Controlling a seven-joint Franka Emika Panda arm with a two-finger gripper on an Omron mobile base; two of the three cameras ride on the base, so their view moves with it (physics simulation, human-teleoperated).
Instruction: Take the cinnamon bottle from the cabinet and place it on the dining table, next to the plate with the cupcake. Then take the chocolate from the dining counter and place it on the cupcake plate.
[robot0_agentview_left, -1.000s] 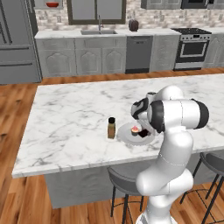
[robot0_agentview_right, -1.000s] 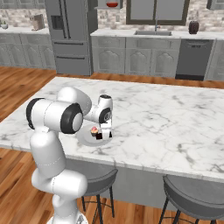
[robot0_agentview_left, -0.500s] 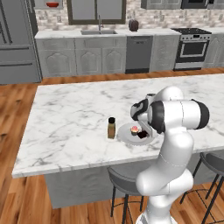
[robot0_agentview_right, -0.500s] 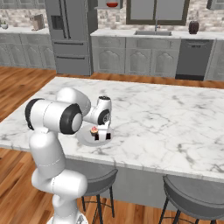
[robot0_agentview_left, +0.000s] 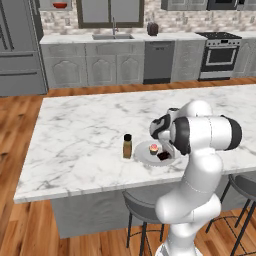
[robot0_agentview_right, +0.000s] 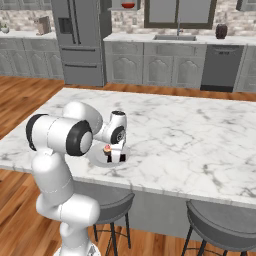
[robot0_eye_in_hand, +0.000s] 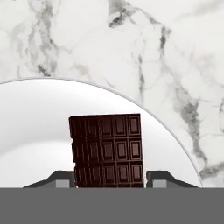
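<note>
**A:** Hand view, first entry. What is sitting between your fingers?

**B:** The chocolate (robot0_eye_in_hand: 106, 151) is standing between my two fingertips (robot0_eye_in_hand: 61, 178), with its squared face turned to the camera. It is showing against the plate (robot0_eye_in_hand: 35, 113), close to the rim on the right of this view.

**A:** Are you pinching it?

**B:** I cannot tell. One tip is looking flush with the bar's edge and the other is showing a thin gap. Gripping or loose is not resolving.

**A:** And the left base view?

**B:** My gripper (robot0_agentview_left: 166, 150) is pointing down over the right part of the plate. The cupcake (robot0_agentview_left: 154, 148) is sitting on the plate, just left of the bar. The cinnamon bottle (robot0_agentview_left: 127, 146) is standing upright just beside the plate's left rim. Both bottle and plate are resting on the dining table (robot0_agentview_left: 80, 130).
</note>
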